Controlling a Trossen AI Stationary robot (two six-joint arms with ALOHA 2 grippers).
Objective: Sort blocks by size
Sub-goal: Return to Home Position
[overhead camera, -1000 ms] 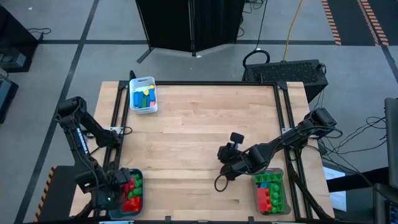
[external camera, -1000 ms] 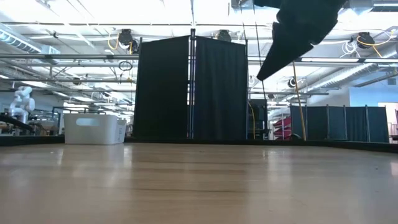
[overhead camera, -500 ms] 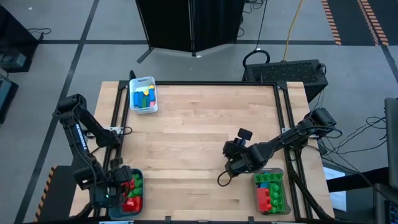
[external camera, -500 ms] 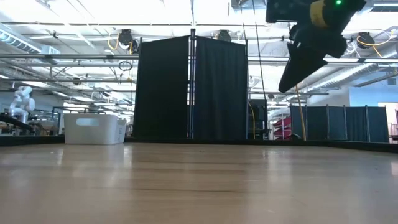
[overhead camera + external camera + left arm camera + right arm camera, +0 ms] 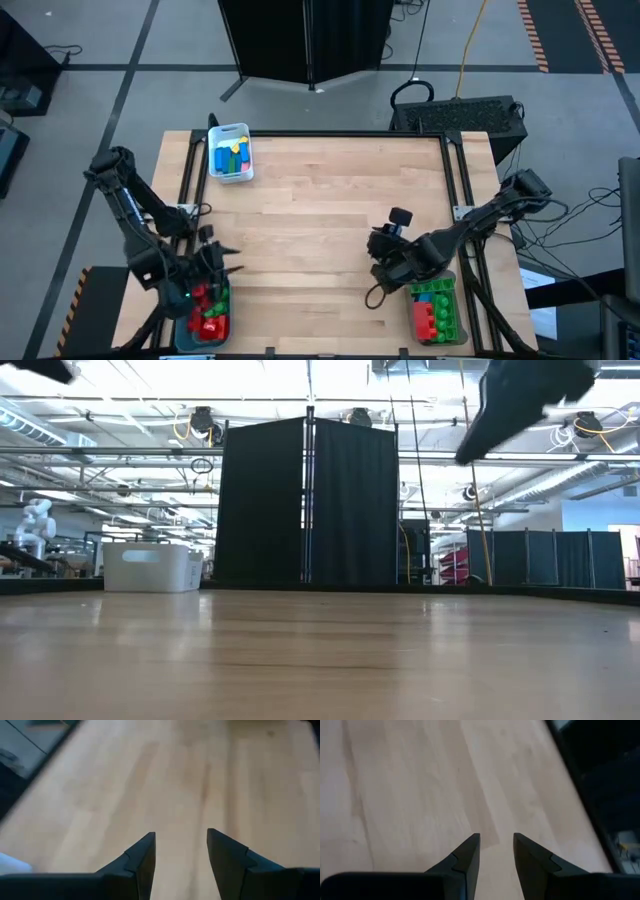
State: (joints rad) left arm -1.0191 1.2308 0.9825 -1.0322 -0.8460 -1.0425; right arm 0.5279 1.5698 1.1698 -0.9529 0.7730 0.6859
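Note:
The blocks lie in three bins. Red and green ones fill the near-left bin (image 5: 207,312). Green, red and blue ones fill the near-right bin (image 5: 436,310). Blue, yellow and green ones sit in the white bin (image 5: 230,152) at the far left. My left gripper (image 5: 226,263) hangs just above the far edge of the near-left bin, pointing toward the table's middle. In the left wrist view it (image 5: 180,835) is open, with bare wood between its fingers. My right gripper (image 5: 374,295) hovers left of the near-right bin, open and empty in its wrist view (image 5: 496,836).
The wooden tabletop (image 5: 320,220) between the bins shows no loose blocks. Black rails (image 5: 195,190) frame its left and right sides. In the low view the white bin (image 5: 152,567) stands at the far left, and dark arm parts (image 5: 520,400) show at the top.
My left gripper has risen from the near-left bin, swung toward the table's middle and rolled at the wrist. My right gripper has drifted toward the table's right edge, closer to the near-right bin, rising a little.

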